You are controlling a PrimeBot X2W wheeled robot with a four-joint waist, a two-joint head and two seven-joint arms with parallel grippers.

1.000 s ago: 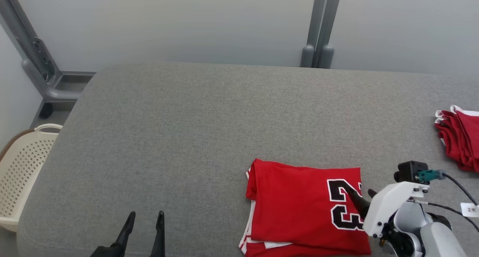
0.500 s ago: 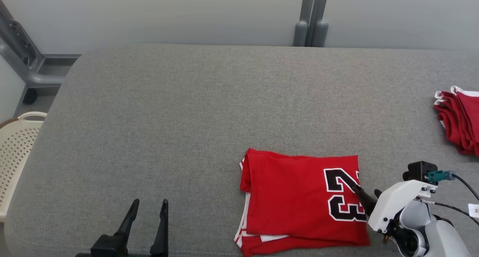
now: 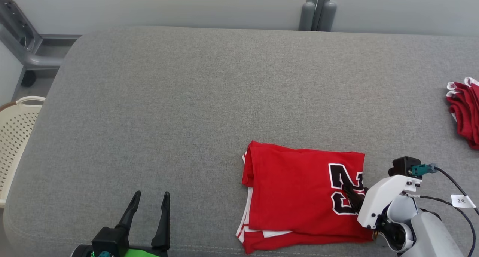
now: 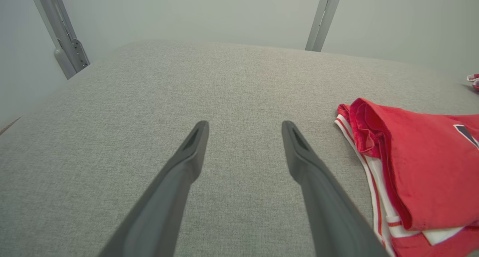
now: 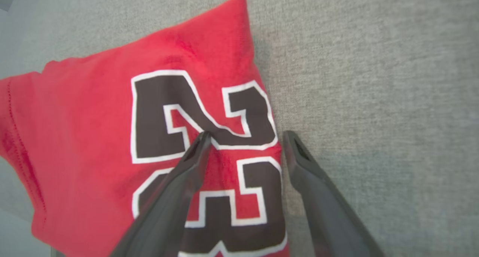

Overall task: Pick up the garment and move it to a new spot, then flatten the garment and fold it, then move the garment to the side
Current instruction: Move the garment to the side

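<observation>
**Q:** Which step is shown, and how is it done well?

**A:** The garment [image 3: 295,197] lies folded on the near right of the table [image 3: 187,100], so the step left appears to be the last one, the move to the side. The right gripper [image 5: 245,137] straddles the garment's right edge. A sound grip would probably take all the folded layers between the fingers at once, low against the table. The packet should then travel level, so that the fold does not open. The pile [image 3: 466,115] of red cloth at the far right is a likely destination.

**Q:** What is the state of the right gripper?

**A:** Its fingers stand wide apart and clamp nothing. One finger lies over the black numerals, the other over bare table just right of the edge. Whether the tips touch the cloth cannot be told.

**Q:** And the left gripper [image 3: 152,193]?

**A:** Its fingers are also apart and empty. It is over bare table at the near left, well apart from the garment.
</observation>
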